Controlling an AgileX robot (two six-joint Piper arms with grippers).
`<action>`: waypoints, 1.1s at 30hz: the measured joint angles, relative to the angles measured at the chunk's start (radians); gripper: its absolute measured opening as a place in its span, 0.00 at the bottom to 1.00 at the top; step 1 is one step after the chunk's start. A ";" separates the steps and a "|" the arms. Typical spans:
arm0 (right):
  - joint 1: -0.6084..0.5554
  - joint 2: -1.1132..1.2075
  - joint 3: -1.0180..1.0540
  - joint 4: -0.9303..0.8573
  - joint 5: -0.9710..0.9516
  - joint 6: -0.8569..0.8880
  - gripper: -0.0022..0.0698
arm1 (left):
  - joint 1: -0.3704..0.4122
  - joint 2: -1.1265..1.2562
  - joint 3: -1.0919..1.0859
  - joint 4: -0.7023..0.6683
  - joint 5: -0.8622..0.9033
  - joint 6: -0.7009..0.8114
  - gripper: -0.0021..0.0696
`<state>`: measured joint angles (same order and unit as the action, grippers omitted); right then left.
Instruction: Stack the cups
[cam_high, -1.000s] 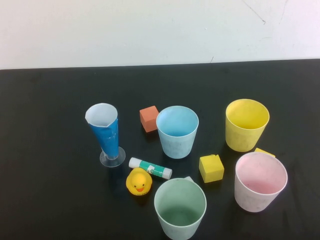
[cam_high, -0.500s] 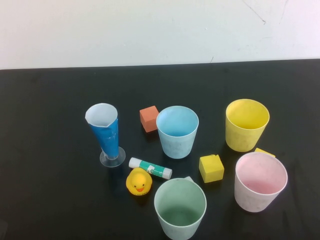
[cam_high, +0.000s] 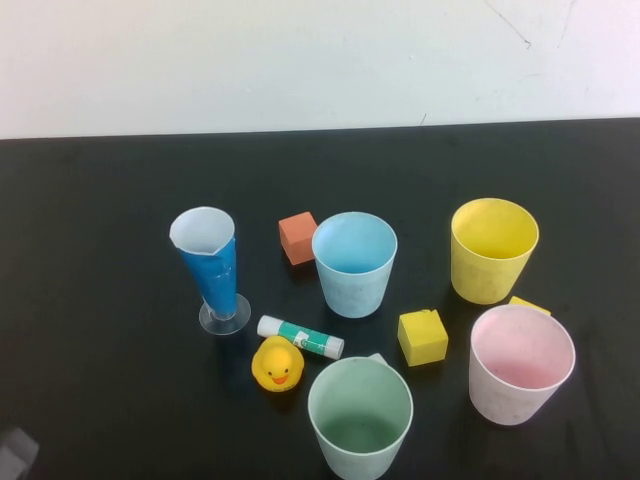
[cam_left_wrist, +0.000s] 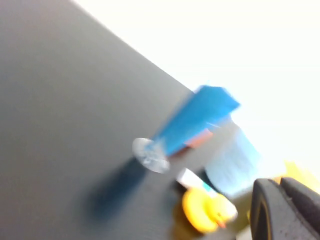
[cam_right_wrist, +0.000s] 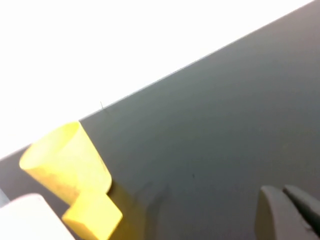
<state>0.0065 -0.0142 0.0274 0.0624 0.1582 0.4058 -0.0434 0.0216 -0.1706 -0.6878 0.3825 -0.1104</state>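
**Cups standing apart on the black table, none stacked**

Cups: all four stand upright and separate on the black table (cam_high: 90, 220). The light blue cup (cam_high: 354, 262) is at the centre. The yellow cup (cam_high: 493, 249) stands at its 3 o'clock, the pink cup (cam_high: 521, 363) at its 4 o'clock and the green cup (cam_high: 360, 418) at its 6 o'clock, nearest the robot.

A tall blue cone glass (cam_high: 210, 268) stands at the blue cup's 9 o'clock, and an orange cube (cam_high: 298, 237) at its 10 o'clock. A glue stick (cam_high: 300, 336), a rubber duck (cam_high: 277, 363) and a yellow cube (cam_high: 422, 336) lie between the blue and green cups.

The left gripper (cam_left_wrist: 286, 210) is closed and empty, just showing at the table's near left corner. The right gripper (cam_right_wrist: 287, 212), seen only from its own wrist, is closed and empty, well away from the yellow cup.
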 joint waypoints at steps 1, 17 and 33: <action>0.000 0.000 0.000 0.000 0.008 -0.002 0.03 | 0.000 0.032 -0.064 0.025 0.060 0.040 0.03; 0.000 0.000 0.000 0.000 0.053 -0.005 0.03 | 0.000 0.821 -0.851 0.125 0.691 0.533 0.06; 0.000 0.000 0.000 0.002 0.054 -0.033 0.03 | -0.499 1.321 -1.062 0.341 0.715 0.451 0.55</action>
<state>0.0065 -0.0142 0.0274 0.0640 0.2119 0.3727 -0.5423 1.3422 -1.2328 -0.3472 1.0971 0.3404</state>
